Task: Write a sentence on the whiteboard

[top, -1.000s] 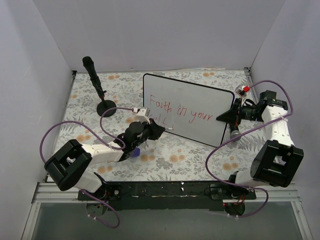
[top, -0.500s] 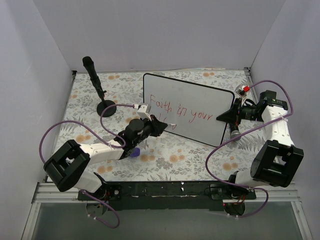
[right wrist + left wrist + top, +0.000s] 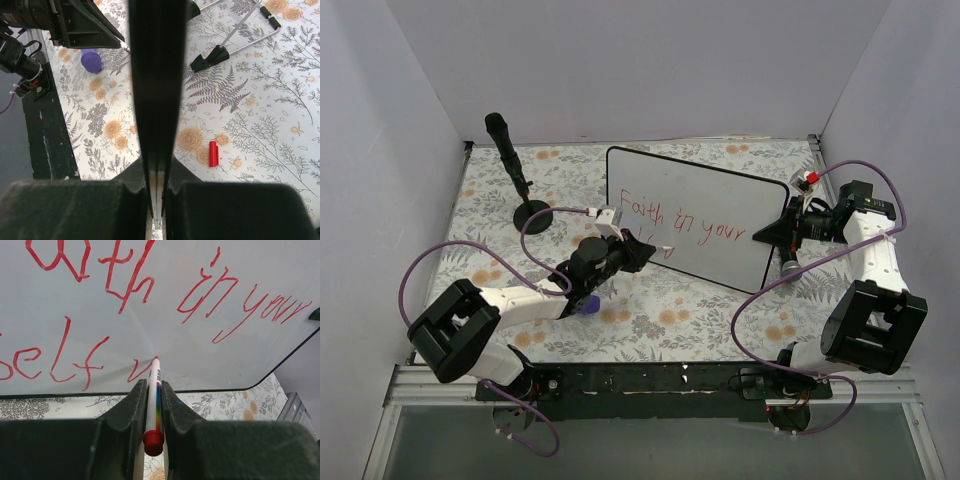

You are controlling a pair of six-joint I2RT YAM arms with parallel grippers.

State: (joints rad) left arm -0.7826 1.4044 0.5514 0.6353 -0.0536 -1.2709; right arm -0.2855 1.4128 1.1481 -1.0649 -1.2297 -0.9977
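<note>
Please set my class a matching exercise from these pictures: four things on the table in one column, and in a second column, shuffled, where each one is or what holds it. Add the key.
Column one
1. marker
2. whiteboard
3. red cap
4. black stand

Column two
A. lying loose on the floral cloth
B. clamped in the left gripper, tip at the whiteboard
C. standing on its round base at the far left
D. gripped at its right edge by the right gripper

Pairs: 1-B, 2-D, 3-A, 4-C
</note>
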